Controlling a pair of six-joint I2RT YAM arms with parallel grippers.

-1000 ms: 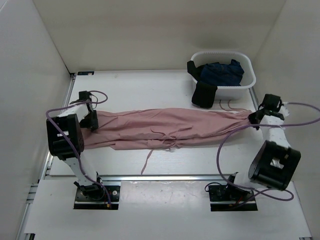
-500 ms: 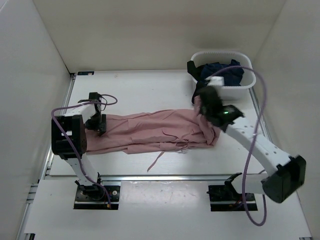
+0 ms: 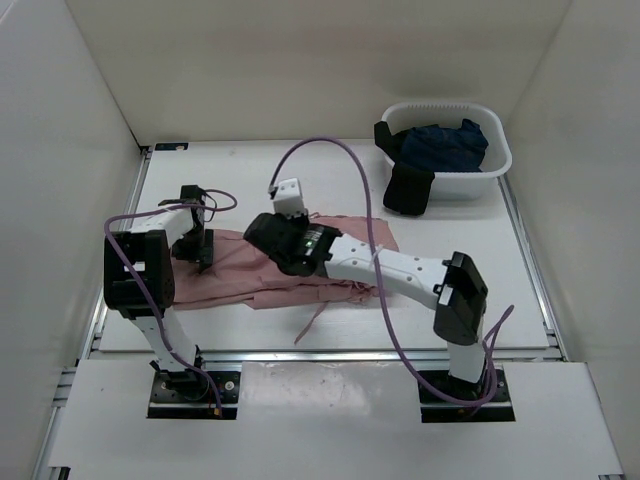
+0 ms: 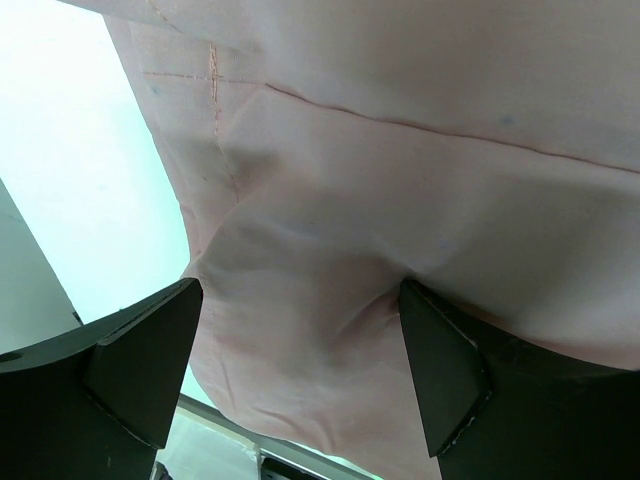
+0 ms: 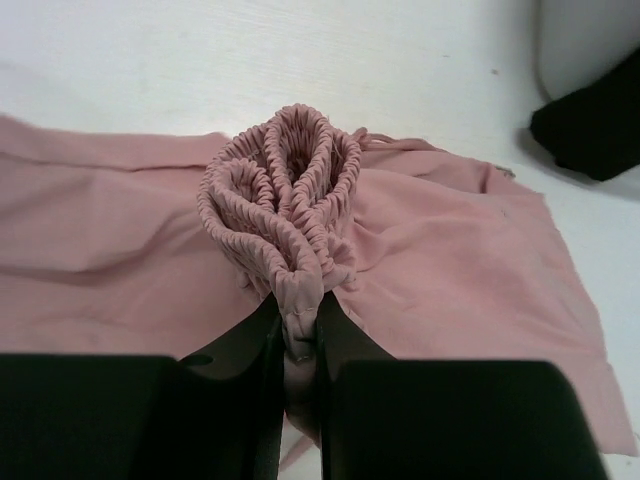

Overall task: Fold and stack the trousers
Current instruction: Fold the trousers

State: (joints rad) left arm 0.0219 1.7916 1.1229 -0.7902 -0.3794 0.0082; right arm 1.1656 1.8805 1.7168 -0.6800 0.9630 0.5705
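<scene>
We see the right gripper (image 3: 262, 236) reaching across to the left half of the white bench (image 3: 300, 175). Its jaws are nearly closed, pinching the gathered, ribbed waistband (image 5: 285, 195) of the large dusty-pink soft fabric trousers (image 3: 225, 272). In the right wrist view the waistband bunches up in folds just above the right gripper (image 5: 298, 335), and the rest of the trousers (image 5: 110, 250) spreads flat on the bench on both sides of it.

The left gripper (image 3: 196, 246) sits at the left end of the trousers with its jaws wide apart. In the left wrist view the pink cloth (image 4: 400, 200) fills the space between the two dark fingers (image 4: 145, 350). We cannot tell whether the pads are touching it.

From above, the trousers lie crumpled across the left and middle of the bench. A thin pink drawstring (image 3: 312, 322) trails toward the near edge. At the far right corner, well apart from the trousers, stands a white plastic basket (image 3: 497, 165) holding a dark navy garment (image 3: 445, 145), with a black garment (image 3: 408, 190) draped over its near left rim.
</scene>
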